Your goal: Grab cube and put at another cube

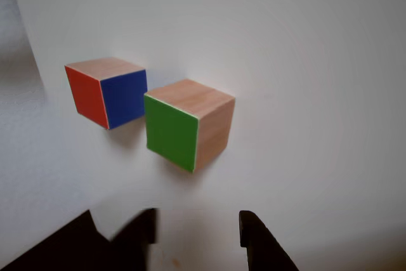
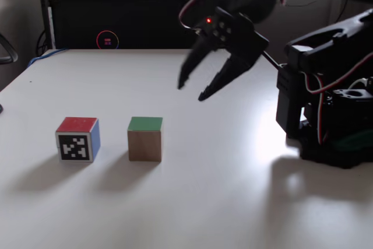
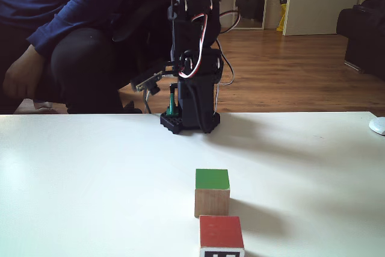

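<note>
White table (image 2: 192,202); black cabinet (image 2: 116,21) along its far edge; seated person (image 3: 72,34) behind the robot arm's edge; white mouse (image 3: 378,126) at right edge.

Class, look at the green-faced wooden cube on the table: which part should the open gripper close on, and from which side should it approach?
Probably from above, closing on two opposite plain-wood side faces of the green-faced cube. It sits flat and square on the table, green face up, so those sides are parallel and upright. The red and blue cube stands apart on one side; the faces not facing it look safest. The gripper hangs open above.
</note>
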